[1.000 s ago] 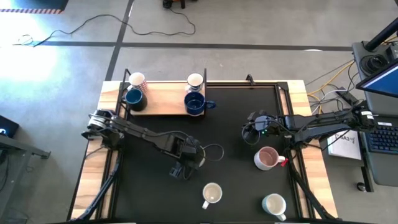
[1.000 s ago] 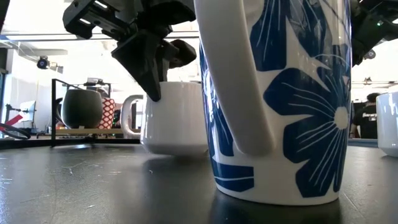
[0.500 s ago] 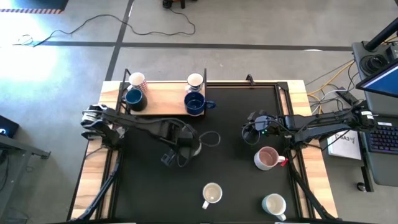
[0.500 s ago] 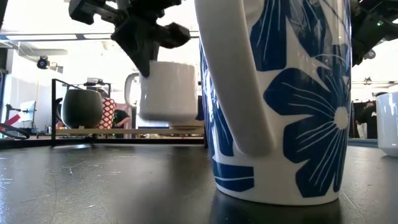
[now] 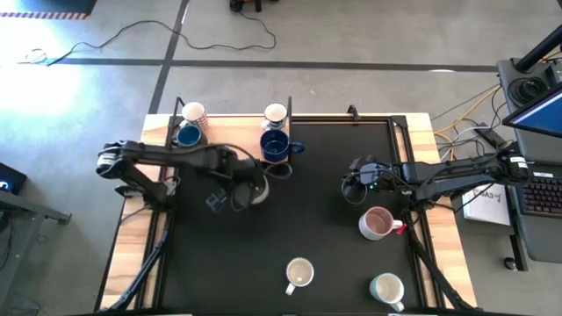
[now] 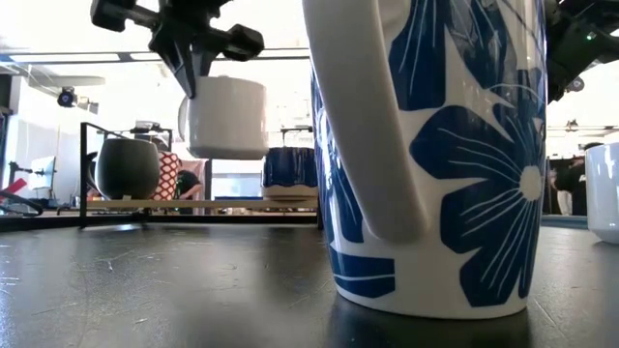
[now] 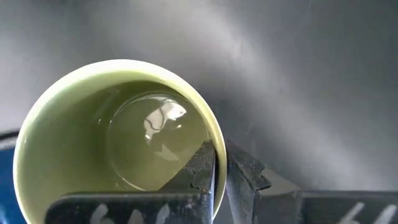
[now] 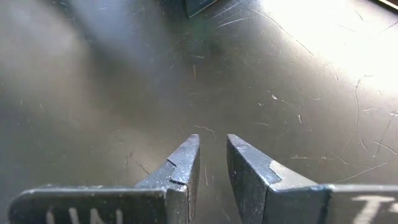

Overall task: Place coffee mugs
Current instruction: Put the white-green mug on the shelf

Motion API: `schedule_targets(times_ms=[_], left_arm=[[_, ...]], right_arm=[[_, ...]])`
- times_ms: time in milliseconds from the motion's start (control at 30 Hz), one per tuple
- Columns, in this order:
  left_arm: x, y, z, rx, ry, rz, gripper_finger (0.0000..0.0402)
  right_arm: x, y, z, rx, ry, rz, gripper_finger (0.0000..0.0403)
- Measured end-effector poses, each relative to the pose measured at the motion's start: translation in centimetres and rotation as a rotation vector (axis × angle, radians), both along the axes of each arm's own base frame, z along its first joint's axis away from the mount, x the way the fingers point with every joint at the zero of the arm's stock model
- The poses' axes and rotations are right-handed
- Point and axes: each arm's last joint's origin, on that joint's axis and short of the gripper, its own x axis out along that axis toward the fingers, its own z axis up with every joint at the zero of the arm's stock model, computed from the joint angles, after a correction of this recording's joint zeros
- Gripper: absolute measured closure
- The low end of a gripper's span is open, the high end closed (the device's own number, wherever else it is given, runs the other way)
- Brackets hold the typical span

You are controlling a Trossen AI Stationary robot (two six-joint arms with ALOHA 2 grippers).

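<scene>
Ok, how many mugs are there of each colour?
Blue mugs: 2
Pink mug: 1
Green-inside mug, held by the left claw: 1
White or cream mugs: 4
Total: 8

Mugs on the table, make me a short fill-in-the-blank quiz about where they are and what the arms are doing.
1. The left gripper pinches the rim of a mug whose inside is ____.
2. In the low view that mug hangs ____ the table.
3. The wooden shelf holds ____ mugs.
4. The right gripper holds ____.

Answers: olive-green; above; four; nothing
</scene>
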Motion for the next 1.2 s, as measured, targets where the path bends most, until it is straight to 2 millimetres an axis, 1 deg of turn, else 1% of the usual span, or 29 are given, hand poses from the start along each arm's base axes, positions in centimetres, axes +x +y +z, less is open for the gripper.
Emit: schedule_targets(times_ms=[133, 300, 433, 533, 600, 767, 1067, 1200], left_arm=[[-1.5, 2.2, -0.5, 0.031, 0.011, -0.051, 0.0397], [-3.2, 5.5, -0.8, 0.064, 0.014, -0.092, 0.0396], [-4.3, 8.4, -1.0, 0.023, 0.004, -0.086, 0.0396], [-4.9, 10.2, -1.4, -0.016, 0.009, -0.065, 0.0396], [-4.9, 10.8, -1.6, -0.016, 0.009, -0.073, 0.0396], [-4.8, 11.8, -1.7, -0.005, 0.005, -0.102, 0.0396], [-5.8, 14.0, -1.6, 0.018, 0.001, -0.094, 0.0396], [-6.5, 15.3, -1.6, 0.037, -0.006, -0.091, 0.0396]], right_arm=[[0.0, 0.0, 0.0, 0.000, 0.000, 0.000, 0.0335], [0.0, 0.0, 0.0, 0.000, 0.000, 0.000, 0.0335], [0.0, 0.0, 0.0, 0.000, 0.000, 0.000, 0.0335], [0.0, 0.0, 0.0, 0.000, 0.000, 0.000, 0.0335], [0.0, 0.0, 0.0, 0.000, 0.000, 0.000, 0.0335], [0.0, 0.0, 0.0, 0.000, 0.000, 0.000, 0.0335], [0.0, 0.0, 0.0, 0.000, 0.000, 0.000, 0.0335], [0.0, 0.0, 0.0, 0.000, 0.000, 0.000, 0.0335]])
